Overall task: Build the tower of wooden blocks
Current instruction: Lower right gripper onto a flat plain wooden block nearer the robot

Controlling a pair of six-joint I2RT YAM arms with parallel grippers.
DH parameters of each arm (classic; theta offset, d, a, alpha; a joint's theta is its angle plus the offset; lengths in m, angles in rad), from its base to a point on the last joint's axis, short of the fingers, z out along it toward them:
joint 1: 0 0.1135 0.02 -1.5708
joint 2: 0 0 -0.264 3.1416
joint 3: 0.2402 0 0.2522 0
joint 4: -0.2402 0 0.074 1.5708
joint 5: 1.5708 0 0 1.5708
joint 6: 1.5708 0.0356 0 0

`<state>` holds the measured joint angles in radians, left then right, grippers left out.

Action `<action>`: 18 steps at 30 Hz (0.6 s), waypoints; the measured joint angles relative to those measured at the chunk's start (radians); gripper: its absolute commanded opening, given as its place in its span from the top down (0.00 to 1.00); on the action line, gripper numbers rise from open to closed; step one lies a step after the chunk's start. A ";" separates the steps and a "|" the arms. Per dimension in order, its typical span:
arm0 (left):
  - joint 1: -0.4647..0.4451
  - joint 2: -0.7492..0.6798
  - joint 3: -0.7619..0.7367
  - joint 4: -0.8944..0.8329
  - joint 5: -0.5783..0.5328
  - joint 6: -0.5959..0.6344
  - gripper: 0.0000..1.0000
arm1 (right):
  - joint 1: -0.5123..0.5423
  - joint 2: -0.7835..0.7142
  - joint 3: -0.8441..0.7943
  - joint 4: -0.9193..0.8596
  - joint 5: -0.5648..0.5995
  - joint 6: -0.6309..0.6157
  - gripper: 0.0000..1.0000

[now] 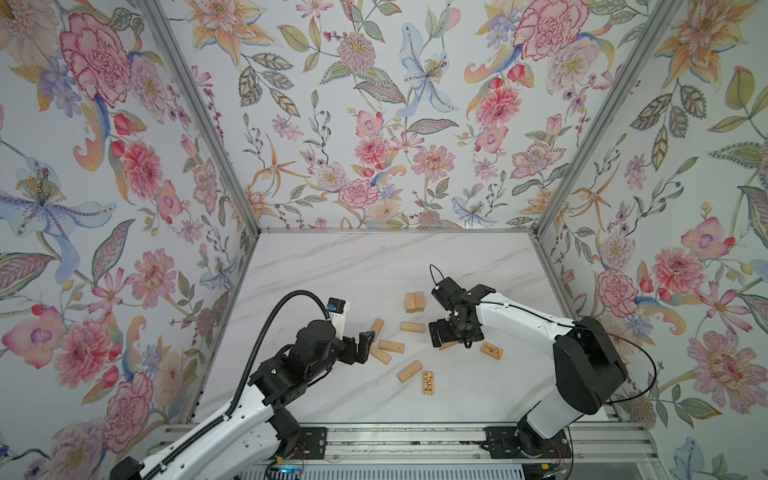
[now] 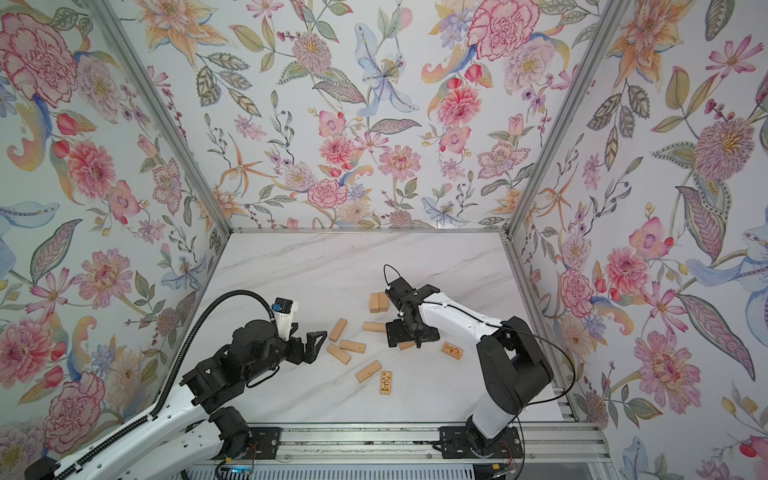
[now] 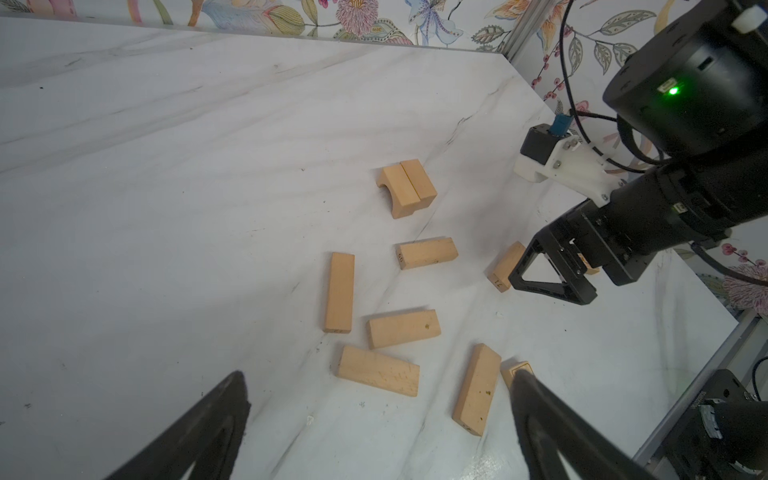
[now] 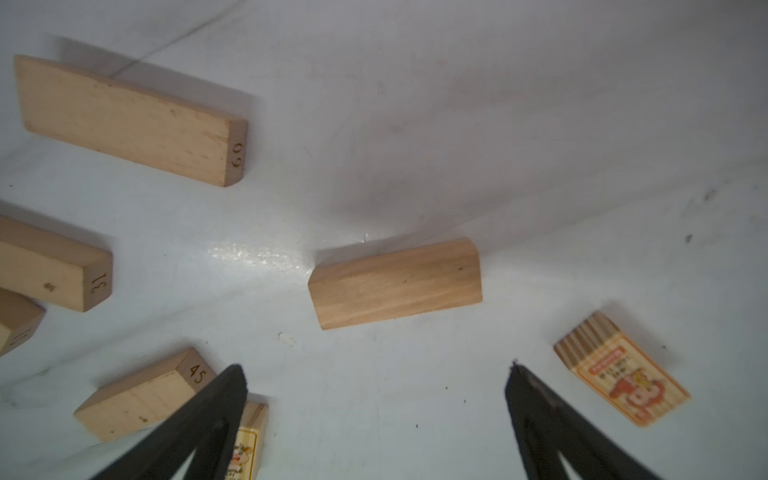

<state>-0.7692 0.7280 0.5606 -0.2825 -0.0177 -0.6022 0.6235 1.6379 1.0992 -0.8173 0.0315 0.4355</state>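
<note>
Showing small oblong light-tan wooden blocks (image 1: 390,346) lying flat, scattered at the centre of the white marble surface (image 1: 353,266). A side-by-side pair (image 1: 414,302) at twelve o'clock of the scatter is probably the tower's base. The blocks look light, rigid and smooth, so they are best pinched across the long faces. The right tool (image 4: 374,374) is spread wide over one block (image 4: 395,284). The left tool (image 3: 380,376), at nine o'clock, is wide and empty.

Small oblong light-tan wooden blocks (image 1: 391,346) lie flat and scattered at mid-scene, pointing every which way, none stacked. At the far edge of the scatter a pair of tan blocks (image 1: 414,302) sits side by side, touching. One darker orange-brown patterned block (image 1: 428,382) lies nearest; another patterned orange-brown block (image 1: 491,350) lies farther right
</note>
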 measured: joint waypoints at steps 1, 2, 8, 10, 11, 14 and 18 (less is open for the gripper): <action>-0.008 0.000 0.000 0.000 -0.005 -0.003 0.01 | -0.013 0.000 -0.005 0.011 -0.002 -0.008 0.01; -0.012 0.001 0.000 0.000 -0.009 -0.005 0.01 | -0.024 0.000 -0.009 0.023 -0.006 -0.014 0.01; -0.029 0.041 0.000 0.027 -0.013 -0.006 0.01 | -0.064 0.002 -0.021 0.074 -0.031 -0.048 0.01; -0.030 0.061 0.000 0.036 -0.013 -0.003 0.01 | -0.064 0.007 -0.021 0.090 -0.044 -0.055 0.00; -0.030 0.067 0.000 0.040 -0.013 -0.002 0.01 | -0.064 0.010 -0.021 0.096 -0.050 -0.058 0.00; -0.030 0.090 0.000 0.051 -0.012 0.010 0.01 | -0.063 0.013 -0.029 0.116 -0.066 -0.059 0.00; -0.030 0.117 0.000 0.064 -0.012 0.023 0.01 | -0.062 0.023 -0.039 0.128 -0.077 -0.059 0.01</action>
<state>-0.7990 0.8448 0.5610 -0.2180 -0.0296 -0.5789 0.5617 1.6608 1.0599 -0.6891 -0.0452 0.3763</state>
